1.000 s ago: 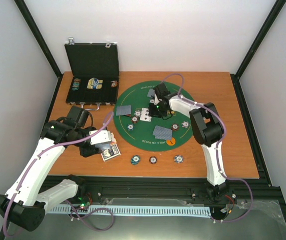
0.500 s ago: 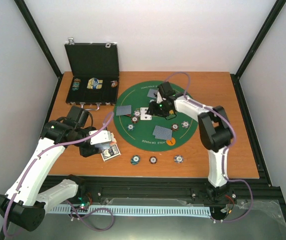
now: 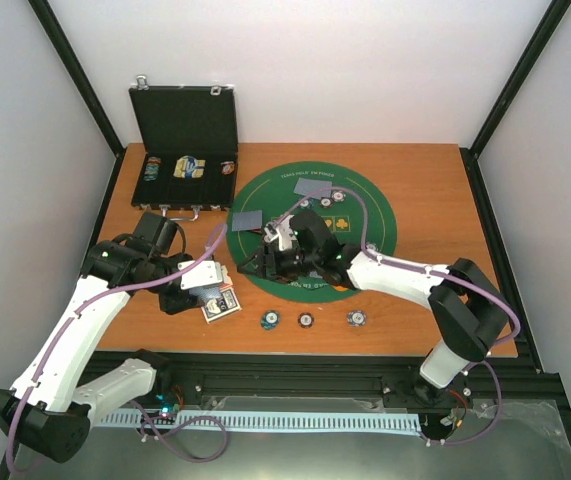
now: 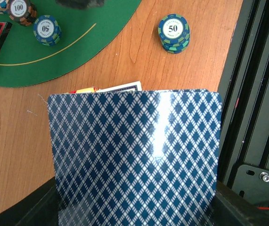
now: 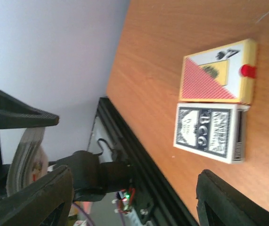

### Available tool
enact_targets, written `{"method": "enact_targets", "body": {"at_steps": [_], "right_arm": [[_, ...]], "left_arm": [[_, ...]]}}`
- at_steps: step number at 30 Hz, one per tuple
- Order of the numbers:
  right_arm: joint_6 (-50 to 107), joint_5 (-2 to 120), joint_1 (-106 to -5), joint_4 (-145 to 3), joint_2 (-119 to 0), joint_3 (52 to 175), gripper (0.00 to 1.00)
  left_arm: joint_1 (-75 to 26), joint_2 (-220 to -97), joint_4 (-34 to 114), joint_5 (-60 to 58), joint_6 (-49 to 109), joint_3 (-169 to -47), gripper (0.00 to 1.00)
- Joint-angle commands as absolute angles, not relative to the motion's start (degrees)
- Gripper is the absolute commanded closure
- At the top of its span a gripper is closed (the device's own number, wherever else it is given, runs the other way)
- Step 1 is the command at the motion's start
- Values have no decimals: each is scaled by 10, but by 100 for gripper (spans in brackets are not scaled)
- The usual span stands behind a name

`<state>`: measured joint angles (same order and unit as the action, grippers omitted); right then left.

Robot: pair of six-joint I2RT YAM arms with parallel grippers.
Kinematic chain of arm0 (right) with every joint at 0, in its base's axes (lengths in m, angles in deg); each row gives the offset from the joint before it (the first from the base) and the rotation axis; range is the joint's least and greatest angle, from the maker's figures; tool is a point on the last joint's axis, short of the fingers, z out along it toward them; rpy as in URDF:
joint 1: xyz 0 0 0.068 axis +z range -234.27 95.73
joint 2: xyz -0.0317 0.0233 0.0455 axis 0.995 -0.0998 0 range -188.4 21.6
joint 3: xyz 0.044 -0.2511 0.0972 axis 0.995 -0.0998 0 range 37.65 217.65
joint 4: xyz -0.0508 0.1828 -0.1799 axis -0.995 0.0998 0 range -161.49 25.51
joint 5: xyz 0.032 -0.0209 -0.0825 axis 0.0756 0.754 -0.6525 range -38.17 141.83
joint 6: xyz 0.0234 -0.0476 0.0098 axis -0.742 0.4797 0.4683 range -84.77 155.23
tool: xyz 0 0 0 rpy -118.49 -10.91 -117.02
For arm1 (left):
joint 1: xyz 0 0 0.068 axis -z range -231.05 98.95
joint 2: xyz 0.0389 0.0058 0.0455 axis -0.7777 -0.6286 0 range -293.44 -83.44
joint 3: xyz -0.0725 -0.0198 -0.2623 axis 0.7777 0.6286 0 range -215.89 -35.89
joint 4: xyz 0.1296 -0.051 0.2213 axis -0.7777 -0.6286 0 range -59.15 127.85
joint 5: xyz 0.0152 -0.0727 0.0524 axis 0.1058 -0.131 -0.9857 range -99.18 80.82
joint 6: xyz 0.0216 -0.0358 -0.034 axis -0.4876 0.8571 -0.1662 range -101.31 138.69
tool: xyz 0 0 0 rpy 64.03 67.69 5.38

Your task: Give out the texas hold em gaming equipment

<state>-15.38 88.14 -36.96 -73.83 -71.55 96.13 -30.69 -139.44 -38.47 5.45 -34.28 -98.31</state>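
Nearest me, three striped round chip stacks (image 3: 306, 320) sit in a row on the wood surface (image 3: 435, 190). Left jaws pinch the deck of playing cards (image 4: 134, 155), glossy with blue-white diamond backs, just above two card boxes (image 5: 209, 133). Right jaws are spread with nothing between them, over the near-left edge of the round green mat (image 3: 377, 205). My right arm hides much of the mat. Farther out, two face-down cards (image 3: 247, 222) lie on the mat. Open black case (image 3: 185, 120) at back-left, more chips (image 3: 152, 168) inside.
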Motion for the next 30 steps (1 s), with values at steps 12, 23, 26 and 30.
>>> {"method": "enact_targets", "body": {"at_steps": [12, 23, 26, 30], "right_arm": [[-310, 934, -284, -965, -750, 957, 28], [-348, 949, -257, -1027, -797, 977, 28], [-357, 954, -253, -1033, -816, 985, 28], [-361, 956, -254, -1032, -832, 993, 29]], "left_arm": [[-308, -1393, -378, 62, -348, -992, 84], [-308, -1394, -380, 63, -349, -991, 85], [-308, -1393, -380, 64, -349, -993, 84], [-308, -1394, -382, 63, -349, -997, 84]]}}
